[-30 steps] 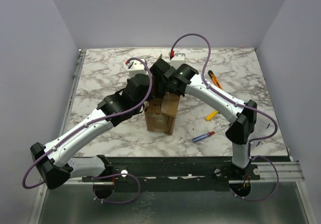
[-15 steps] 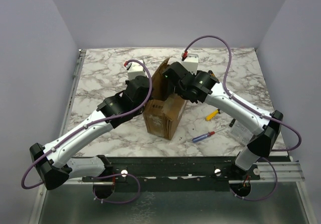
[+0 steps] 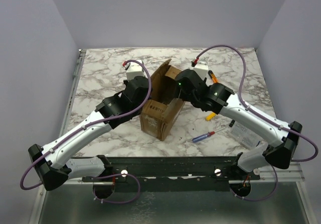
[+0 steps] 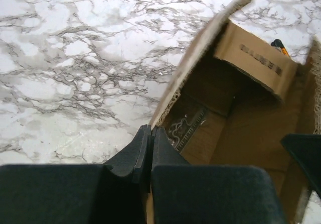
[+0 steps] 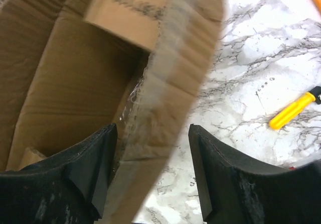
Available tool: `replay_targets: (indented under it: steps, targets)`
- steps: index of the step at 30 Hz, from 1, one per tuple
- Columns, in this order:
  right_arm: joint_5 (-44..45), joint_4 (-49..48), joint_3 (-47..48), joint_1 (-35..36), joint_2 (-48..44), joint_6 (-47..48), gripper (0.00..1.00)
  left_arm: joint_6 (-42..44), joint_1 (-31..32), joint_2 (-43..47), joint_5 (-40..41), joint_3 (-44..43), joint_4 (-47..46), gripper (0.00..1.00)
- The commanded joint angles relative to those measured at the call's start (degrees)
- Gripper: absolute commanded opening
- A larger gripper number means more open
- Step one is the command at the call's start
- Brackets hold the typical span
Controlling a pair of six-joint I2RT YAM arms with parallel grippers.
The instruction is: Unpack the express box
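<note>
— Where's the box right now?
— The box stands on the marble surface, top open and flaps up, with one of my arms on each side of it.
— Left jaws?
— Pressed together on the box's left edge. The cardboard runs straight in between the pads, and I see a sliver of it low down between them. No gap to speak of.
— And the right jaws?
— Spread wide, straddling the taped flap on the box's right side. The flap stands in the gap, but I can't tell from my wrist view whether either pad touches it — nothing is gripped.
— Anything inside?
— An inner flap with dark printing folds down at the far end. Something lies on the box floor, too dim to name.
— Around it?
— All to the right of the box: a yellow-handled tool nearest, a screwdriver with a red and blue handle below that toward the arm bases, and a white sheet further right. None of them touches the box.
</note>
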State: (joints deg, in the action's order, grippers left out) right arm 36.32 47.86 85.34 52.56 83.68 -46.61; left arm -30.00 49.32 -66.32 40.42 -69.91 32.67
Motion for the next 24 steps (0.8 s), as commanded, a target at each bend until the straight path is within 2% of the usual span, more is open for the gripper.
replay_targets:
  steps: [1, 6, 13, 16, 19, 21, 24]
  targets:
    - [-1.64, 1.71, -2.59, 0.00, -3.99, -1.07, 0.64, 4.38, -1.06, 1.94, 9.40, -3.20, 0.65, 0.00]
    - [-3.08, 1.29, -5.15, 0.00, -6.12, -2.87, 0.64, 8.28, -1.02, 1.77, 11.43, -4.92, 0.65, 0.00]
    - [-4.87, -4.20, -10.63, 0.00, -8.58, -4.18, 0.61, 13.36, -1.05, 1.79, 7.39, -6.29, -0.41, 0.00]
    - [-6.64, -12.71, -18.08, -0.03, -12.16, -5.22, 0.51, 14.65, -1.01, 2.28, 4.27, -5.36, -1.53, 0.00]
    - [-11.48, -25.37, -27.64, -0.08, -15.95, -5.35, 0.41, 14.70, -1.06, 2.63, -2.03, -4.45, -2.20, 0.00]
    - [-14.17, -32.20, -32.84, -0.08, -17.87, -6.15, 0.38, 13.83, -1.07, 2.84, -7.47, -3.77, -2.78, 0.00]
    - [-15.46, -37.43, -38.00, -0.17, -20.33, -8.78, 0.36, 12.66, -1.01, 2.31, -12.81, -3.20, -3.13, 0.00]
